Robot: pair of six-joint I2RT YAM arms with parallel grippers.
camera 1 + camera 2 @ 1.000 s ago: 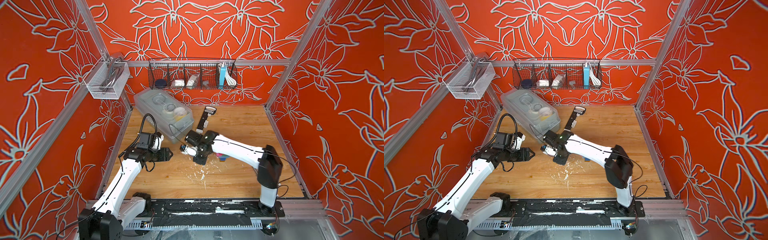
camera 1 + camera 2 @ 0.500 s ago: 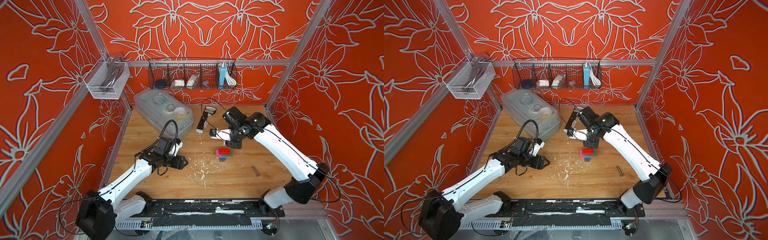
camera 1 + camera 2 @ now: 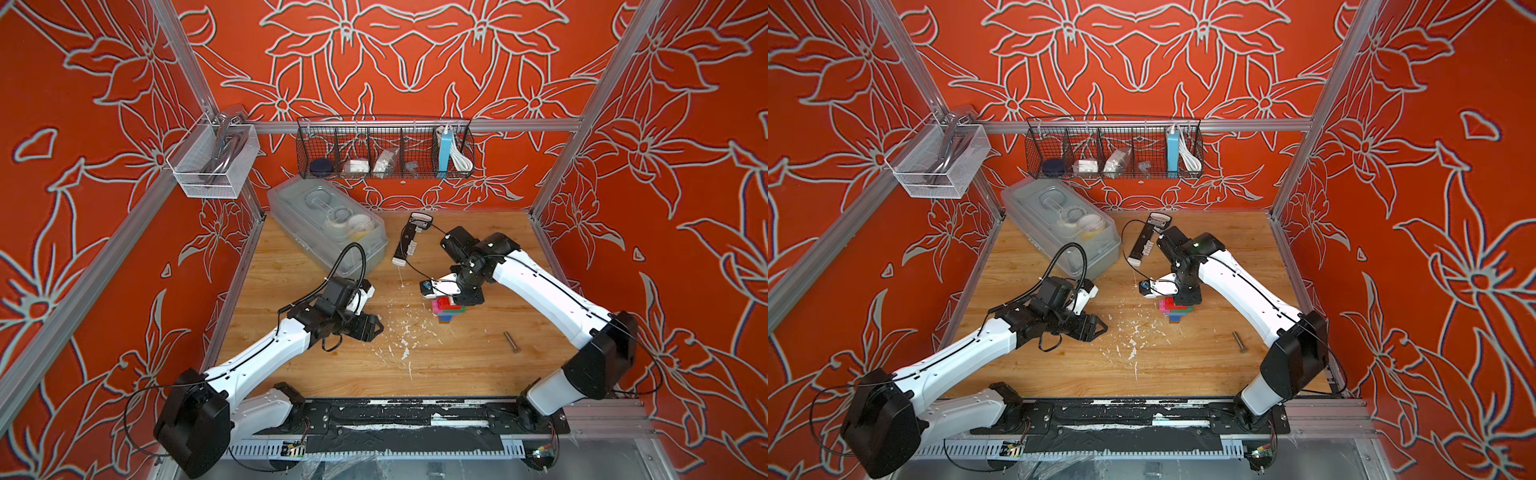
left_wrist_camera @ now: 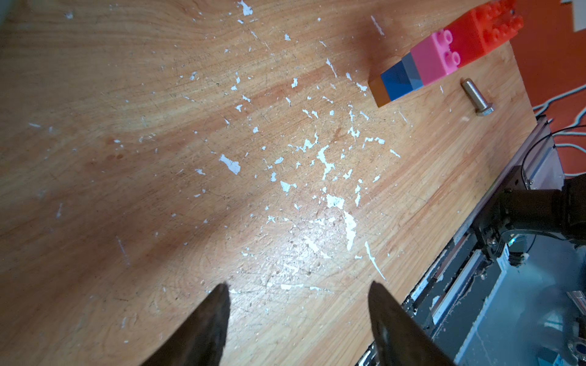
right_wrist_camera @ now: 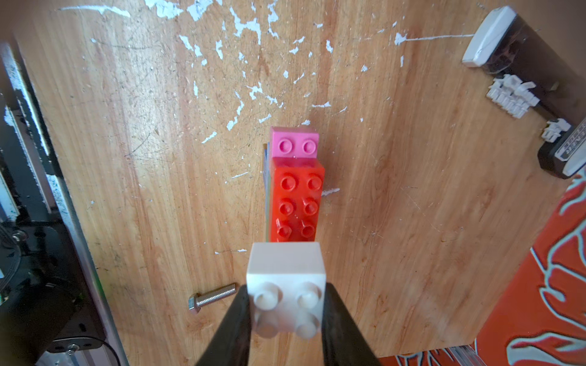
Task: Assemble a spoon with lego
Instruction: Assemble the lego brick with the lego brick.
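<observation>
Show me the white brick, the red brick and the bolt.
white brick (image 5: 286, 264), right wrist view, on its plain face.
red brick (image 5: 296, 202), right wrist view, on its studded top.
bolt (image 5: 217, 294), right wrist view, middle of its threaded shank.

Your cell is closed on three sides by orange walls (image 3: 415, 62) with pale flower outlines. Aluminium framing (image 3: 519, 124) runs along the back and corners. The floor is a light wooden board (image 3: 478, 365), scratched and flecked with white chips (image 3: 405, 353). A black wire basket (image 3: 384, 145) hangs on the back rail and a silver mesh basket (image 3: 212, 166) at the left. The light is even, with soft glare on the wood.
</observation>
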